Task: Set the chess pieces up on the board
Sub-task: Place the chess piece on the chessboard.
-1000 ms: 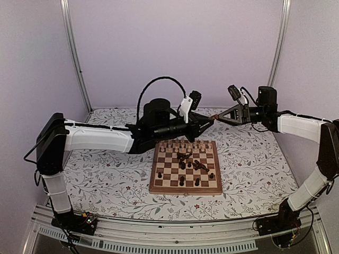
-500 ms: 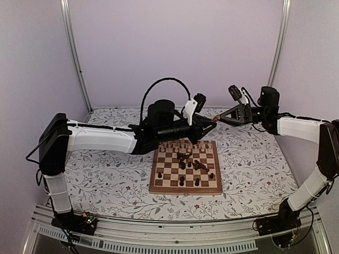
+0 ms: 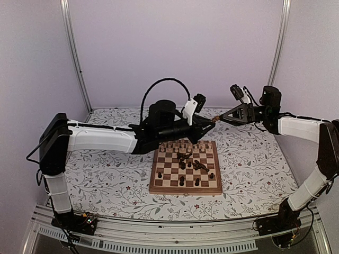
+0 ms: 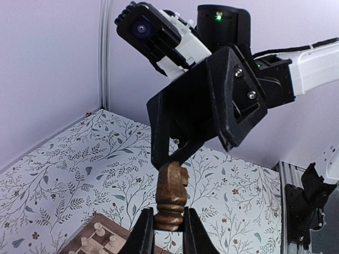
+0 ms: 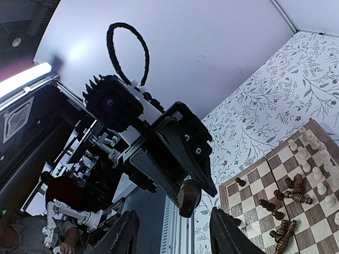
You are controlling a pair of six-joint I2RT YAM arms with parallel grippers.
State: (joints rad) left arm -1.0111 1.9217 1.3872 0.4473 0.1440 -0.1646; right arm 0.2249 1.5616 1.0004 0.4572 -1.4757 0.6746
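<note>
My left gripper (image 4: 168, 222) is shut on the base of a dark brown knight (image 4: 172, 196) and holds it sideways in the air behind the board (image 3: 185, 191). In the top view the knight (image 3: 214, 119) hangs between the two gripper tips. My right gripper (image 5: 174, 214) faces it with its jaws wide open, one finger on each side of the knight (image 5: 189, 197), not touching it. Pale pieces (image 3: 185, 145) stand in the board's far rows. Dark pieces (image 3: 192, 162) lie toppled in the middle, and a few dark ones (image 3: 181, 181) stand nearer the front.
The floral table surface (image 3: 106, 174) spreads around the board. Purple walls and metal corner posts (image 3: 74, 53) close in the back. The left arm's black cable loop (image 3: 159, 84) arches above its wrist. The arm bases sit on the near rail (image 3: 159, 233).
The right gripper's jaws have spread wider around the knight's head. The left arm has moved slightly, its grip unchanged.
</note>
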